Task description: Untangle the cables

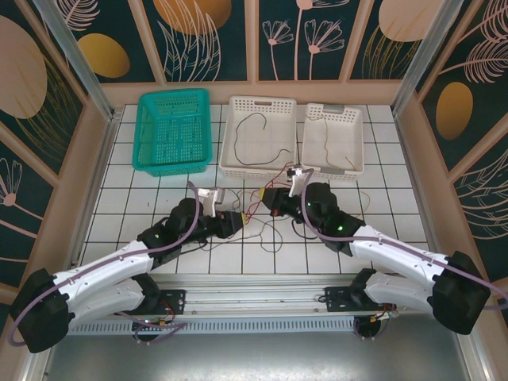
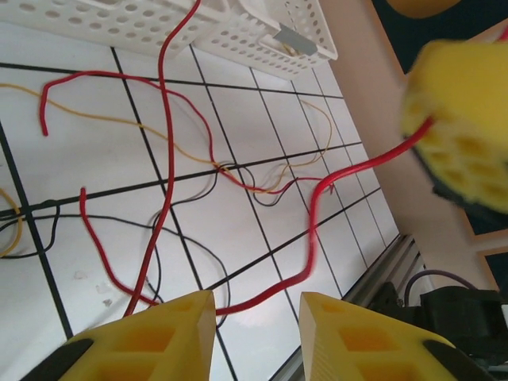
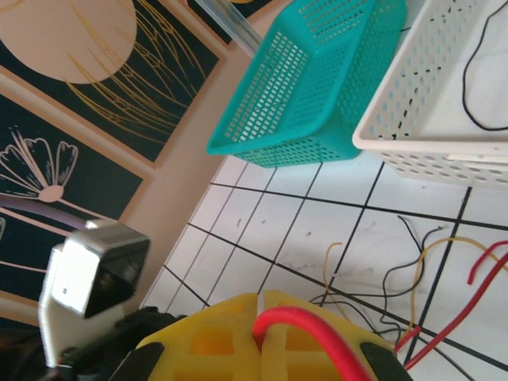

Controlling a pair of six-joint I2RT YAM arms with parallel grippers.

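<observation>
Cables (image 2: 163, 119) thin, limp, looping over tiles (image 2: 111, 163); right gripper (image 3: 262, 313) pinching red cable (image 2: 312, 230); left gripper (image 2: 256, 305) jaws parted.

You have two arms with white shells over black joints, the left arm (image 1: 111, 274) and the right arm (image 1: 405, 258). A thick purple cable (image 1: 171, 244) runs along each, well behind the jaws. A small green light (image 1: 340, 228) glows on each black elbow block. Just behind each set of jaws sits a pale grey camera box (image 3: 95, 278). The left gripper (image 2: 258, 309) and right gripper (image 3: 258, 317) carry yellow fingers (image 2: 171, 329) moulded with hollow cells.
</observation>
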